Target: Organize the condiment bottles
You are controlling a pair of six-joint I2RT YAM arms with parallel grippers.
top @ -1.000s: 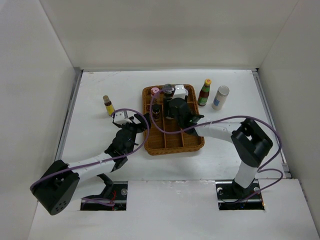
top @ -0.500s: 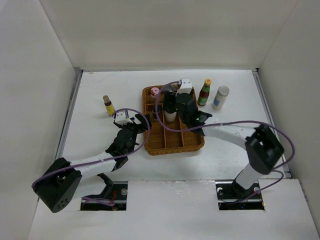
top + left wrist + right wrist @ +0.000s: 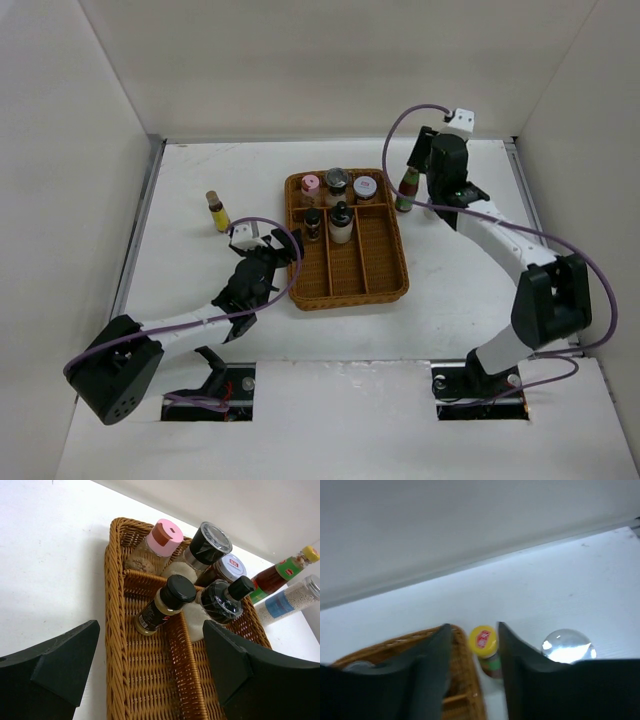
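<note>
Right jaws part-open above yellow-capped bottle (image 3: 483, 641)

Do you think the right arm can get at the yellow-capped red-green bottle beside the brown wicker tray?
Probably yes: the right gripper hangs open above the yellow-capped red-green bottle, the cap between its fingers, nothing covering it, though the brown wicker tray and a silver-lidded white shaker stand close.

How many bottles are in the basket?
5. Back row: pink-lidded, black-lidded, silver-lidded. In front: small dark one, white one. None looks hidden.
</note>
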